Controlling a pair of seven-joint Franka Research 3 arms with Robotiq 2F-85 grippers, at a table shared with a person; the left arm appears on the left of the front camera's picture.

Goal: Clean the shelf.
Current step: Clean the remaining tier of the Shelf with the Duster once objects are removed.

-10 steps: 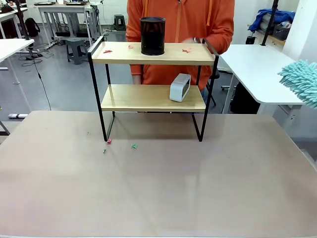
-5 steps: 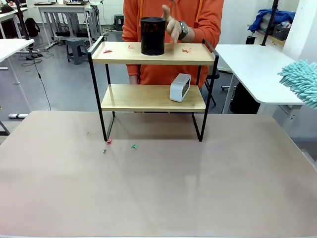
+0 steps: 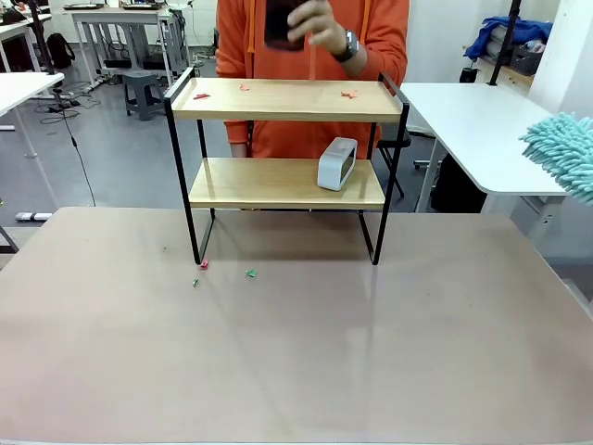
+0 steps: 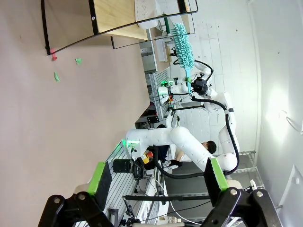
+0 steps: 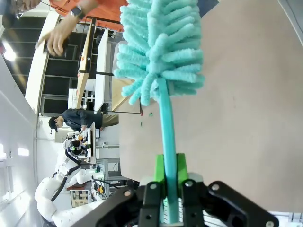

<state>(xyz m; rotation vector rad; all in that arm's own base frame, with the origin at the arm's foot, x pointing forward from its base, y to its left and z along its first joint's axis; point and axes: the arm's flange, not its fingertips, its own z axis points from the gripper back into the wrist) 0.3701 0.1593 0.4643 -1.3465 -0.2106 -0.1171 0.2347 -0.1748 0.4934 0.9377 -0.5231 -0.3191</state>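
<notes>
The shelf [image 3: 278, 100] stands at the far middle of the beige table, two wooden boards in a black frame. A few small red scraps [image 3: 348, 94] lie on its top board. A white box-like object [image 3: 336, 164] sits on the lower board. A person in an orange top holds a black cylinder [image 3: 281, 23] in a hand above the top board. My right gripper [image 5: 169, 172] is shut on the handle of a teal fluffy duster [image 5: 158, 47], whose head shows at the right edge [image 3: 565, 153], away from the shelf [image 5: 92, 61]. My left gripper [image 4: 156, 177] is open and holds nothing.
Small red and green scraps [image 3: 250, 273] lie on the beige table [image 3: 296, 362] by the shelf's front left leg. A white table [image 3: 482, 130] stands to the right behind, and another at the far left [image 3: 18, 88].
The person's hand came to the black cylinder and lifted it off the top board. The duster and both arms stayed where they were.
</notes>
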